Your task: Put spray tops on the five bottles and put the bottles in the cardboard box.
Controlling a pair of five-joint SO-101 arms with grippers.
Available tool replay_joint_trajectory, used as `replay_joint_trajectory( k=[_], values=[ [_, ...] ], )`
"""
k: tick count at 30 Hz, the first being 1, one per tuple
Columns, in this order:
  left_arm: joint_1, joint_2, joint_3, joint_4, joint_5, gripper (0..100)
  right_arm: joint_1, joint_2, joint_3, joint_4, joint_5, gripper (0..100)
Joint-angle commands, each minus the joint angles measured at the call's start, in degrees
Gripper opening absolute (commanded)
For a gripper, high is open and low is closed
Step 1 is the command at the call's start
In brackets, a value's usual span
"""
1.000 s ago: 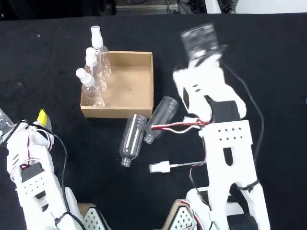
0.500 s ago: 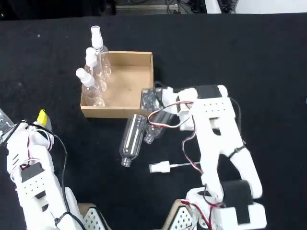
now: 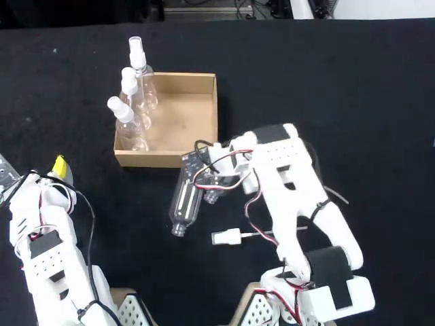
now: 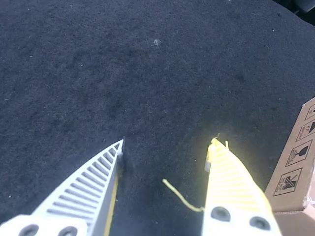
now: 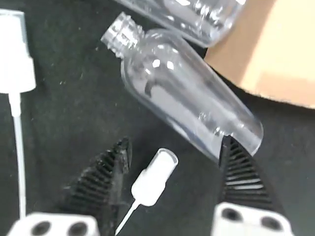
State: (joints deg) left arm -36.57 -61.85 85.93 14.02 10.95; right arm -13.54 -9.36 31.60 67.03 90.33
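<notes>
Black cloth-covered table (image 3: 387, 88) (fuzzy, lint-flecked), dark cables (image 3: 253, 8) beyond its far edge.

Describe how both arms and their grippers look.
The left arm and right arm are white plastic with black servo blocks and red, white and black wires. The left gripper has one white and one yellow ribbed pointed finger; the right gripper has black ones.
</notes>
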Motion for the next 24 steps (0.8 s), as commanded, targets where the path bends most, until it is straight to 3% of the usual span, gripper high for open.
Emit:
replay_joint_trajectory(
  k=[1, 6, 13, 17, 20, 24],
  values=[
    [-0.5, -1.2, -0.8, -1.2, 0.0, 25, -1.5, 3.7, 0.9, -6.2, -2.2, 25.1],
    [-0.5, -1.2, -0.8, -1.2, 0.0, 25, -1.7, 6.4, 0.9, -8.4, -5.1, 25.1],
    [-0.4, -1.2, -0.8, -1.2, 0.0, 25, -0.6, 4.4, -3.0, -1.1, -4.7, 25.1],
    [-0.5, -1.2, -0.8, -1.2, 0.0, 25, -0.2, 0.7, -6.8, 8.2, 5.0, 25.3],
    [-0.5, -1.2, -0.8, -1.2, 0.0, 25, -0.2, -0.1, -8.6, 12.3, 9.0, 31.7],
    [-0.5, -1.2, -0.8, -1.2, 0.0, 25, -0.3, 1.9, -8.4, 9.8, 9.2, 44.3]
  ],
)
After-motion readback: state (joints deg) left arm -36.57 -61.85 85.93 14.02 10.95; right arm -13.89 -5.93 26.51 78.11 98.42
